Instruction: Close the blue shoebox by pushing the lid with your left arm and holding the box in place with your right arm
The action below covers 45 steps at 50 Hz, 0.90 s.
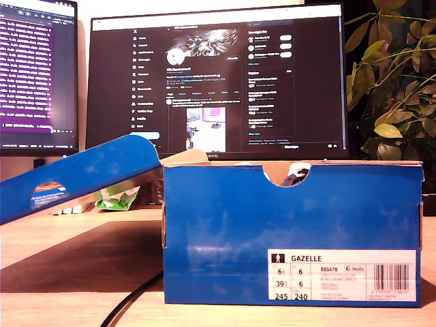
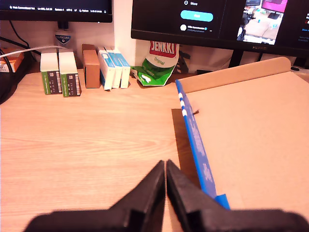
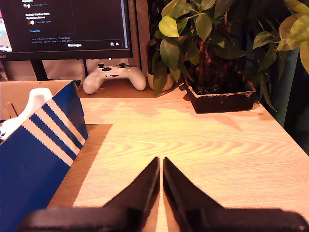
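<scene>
One blue shoebox (image 1: 293, 235) stands open on the desk (image 2: 87, 145), its lid (image 1: 75, 177) swung out and tilted up toward the exterior view's left, the brown cardboard inside of the lid (image 2: 251, 130) facing up. A white label reading GAZELLE (image 1: 340, 274) sits on the box's front wall, and something white shows through the notch in the top edge.

My first pincer (image 2: 165, 166) hangs over bare desk just beside the lid's blue rim, not touching it — its two black fingers are pressed together, holding nothing. Beyond it, near the wall, a row of small boxes (image 2: 84, 70) stands upright next to a green bag (image 2: 157, 63), with monitors (image 1: 218, 78) above.

My second pincer (image 3: 161, 164) is likewise closed and empty, over the desk just beside the striped end wall of the shoebox (image 3: 43, 159), apart from it. Farther ahead of it lie a white game controller (image 3: 113, 77) and a potted plant (image 3: 212, 53) in a dark tray.

Neither arm shows in the exterior view.
</scene>
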{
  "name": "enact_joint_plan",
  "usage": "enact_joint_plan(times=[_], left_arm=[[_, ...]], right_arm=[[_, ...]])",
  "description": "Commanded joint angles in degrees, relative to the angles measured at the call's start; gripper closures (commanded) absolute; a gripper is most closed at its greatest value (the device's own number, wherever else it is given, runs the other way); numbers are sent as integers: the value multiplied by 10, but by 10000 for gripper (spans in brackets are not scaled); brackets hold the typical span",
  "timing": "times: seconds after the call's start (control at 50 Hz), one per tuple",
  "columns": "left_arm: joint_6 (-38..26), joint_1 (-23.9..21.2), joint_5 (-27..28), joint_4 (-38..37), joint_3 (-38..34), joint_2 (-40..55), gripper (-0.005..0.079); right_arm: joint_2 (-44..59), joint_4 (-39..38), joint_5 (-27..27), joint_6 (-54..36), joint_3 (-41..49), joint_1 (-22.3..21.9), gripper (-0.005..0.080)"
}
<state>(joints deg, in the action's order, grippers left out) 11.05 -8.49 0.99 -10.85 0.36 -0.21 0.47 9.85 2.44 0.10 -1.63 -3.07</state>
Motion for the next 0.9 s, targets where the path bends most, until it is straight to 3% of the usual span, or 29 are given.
enact_joint_plan(times=[0.0, 0.5, 0.76, 0.88], left_arm=[[1, -2, 0, -8, -18, -4, 752], [1, -2, 0, -6, -18, -4, 752], [11, -2, 9, -6, -18, -4, 753], [33, -2, 13, 26, -16, -4, 753]], right_arm=[[-4, -7, -7, -17, 14, -2, 757], [-4, -7, 2, -10, 14, -2, 757], [-4, -13, 7, 83, 14, -2, 757], [-4, -29, 37, 127, 7, -2, 757]])
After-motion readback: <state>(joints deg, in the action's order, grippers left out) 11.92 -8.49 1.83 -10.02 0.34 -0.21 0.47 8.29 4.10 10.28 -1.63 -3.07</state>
